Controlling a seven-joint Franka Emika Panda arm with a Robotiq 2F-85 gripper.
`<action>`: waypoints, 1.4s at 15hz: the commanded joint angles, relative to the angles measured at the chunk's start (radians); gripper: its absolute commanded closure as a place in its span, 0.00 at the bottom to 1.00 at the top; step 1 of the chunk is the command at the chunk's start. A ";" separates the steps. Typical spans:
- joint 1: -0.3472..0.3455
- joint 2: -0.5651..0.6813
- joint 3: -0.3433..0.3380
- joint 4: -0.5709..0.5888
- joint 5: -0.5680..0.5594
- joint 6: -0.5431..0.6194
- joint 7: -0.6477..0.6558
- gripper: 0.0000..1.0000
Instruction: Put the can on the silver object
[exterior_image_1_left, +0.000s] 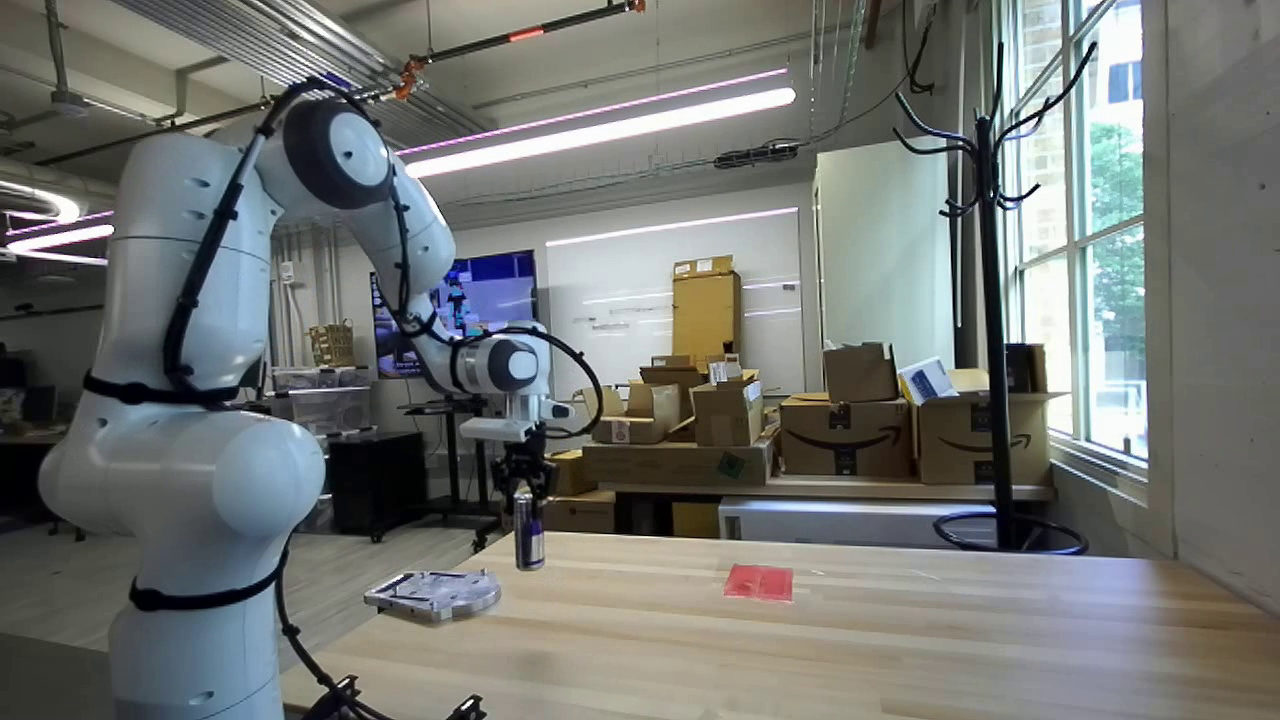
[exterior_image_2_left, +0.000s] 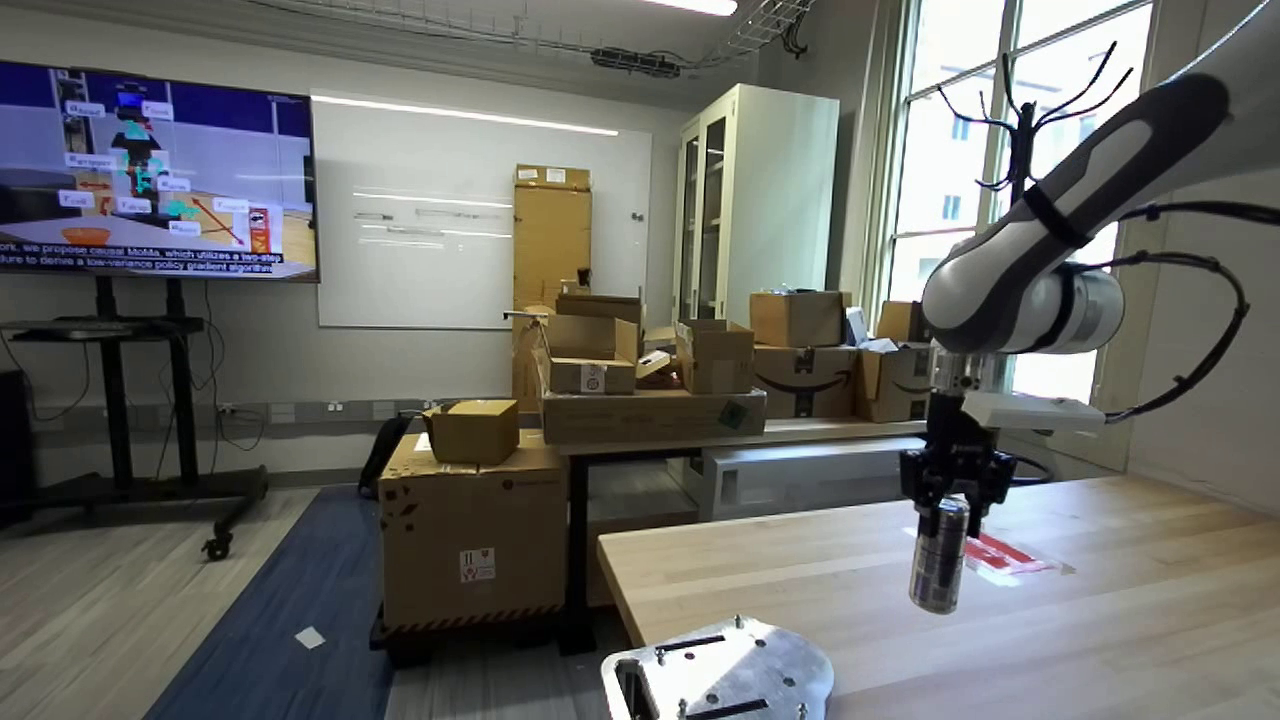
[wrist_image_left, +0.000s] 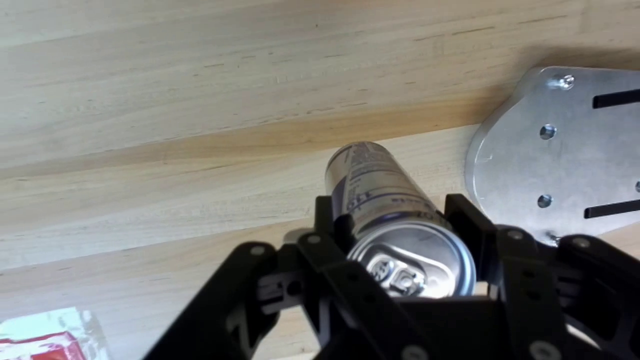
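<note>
The can is a slim silver and blue-purple cylinder. My gripper is shut on its upper part, with one finger on each side, and points down. The can hangs slightly tilted in an exterior view and appears to be off the table. In the wrist view the can's lid and side show between the fingertips. The silver object is a flat metal plate with holes and slots, lying beside the can, apart from it. It also shows in both exterior views.
A flat red packet lies on the wooden table, also seen at a corner of the wrist view. The silver plate is near the table's edge. Cardboard boxes and a coat rack stand beyond the table.
</note>
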 joint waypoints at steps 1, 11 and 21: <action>0.017 -0.168 0.027 -0.074 -0.039 -0.066 0.007 0.67; 0.142 -0.215 0.182 -0.091 -0.072 -0.013 0.086 0.67; 0.207 -0.042 0.236 0.007 -0.124 0.029 0.121 0.67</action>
